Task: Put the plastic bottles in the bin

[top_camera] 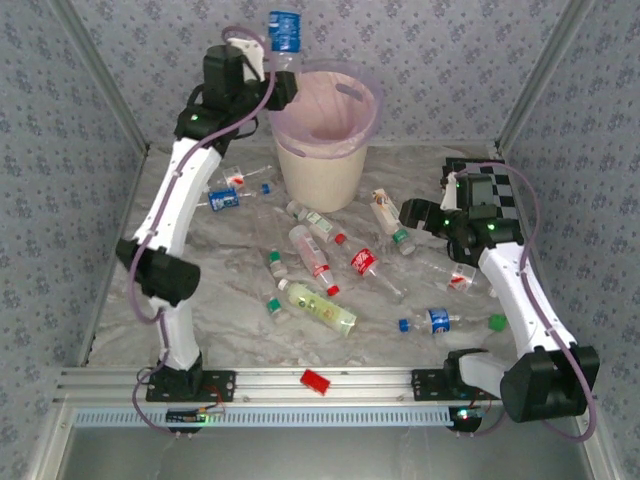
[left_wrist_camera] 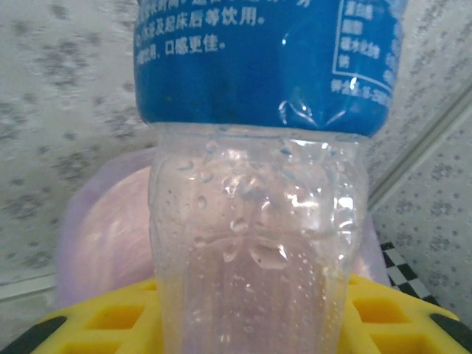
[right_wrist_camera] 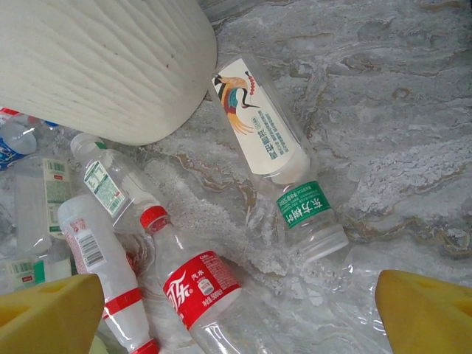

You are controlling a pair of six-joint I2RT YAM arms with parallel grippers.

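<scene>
1. Overhead view: left gripper (top_camera: 280, 78) clamped on a blue-labelled bottle (top_camera: 285, 30), raised at the left rim of the bin (top_camera: 315, 172); the other plastic bottles (top_camera: 318, 308) lie loose on the table (top_camera: 225, 295) in front of the bin.
2. Left wrist view adds what I cannot read from above: clear ribbed bottle wall beaded with droplets; glossy blue label, white print; yellow fingers (left_wrist_camera: 103, 321) pressed on either side of it; pink bag (left_wrist_camera: 103, 221) behind.
3. Right gripper (top_camera: 412, 215): well above the table, right of the bin; its yellow fingers (right_wrist_camera: 51, 313) stand wide apart.
4. Right wrist view adds: cream, finely ribbed bin wall; red-capped bottle (right_wrist_camera: 199, 287) with red label; bird-label bottle (right_wrist_camera: 269, 133) with green band; grey marbled tabletop.
</scene>
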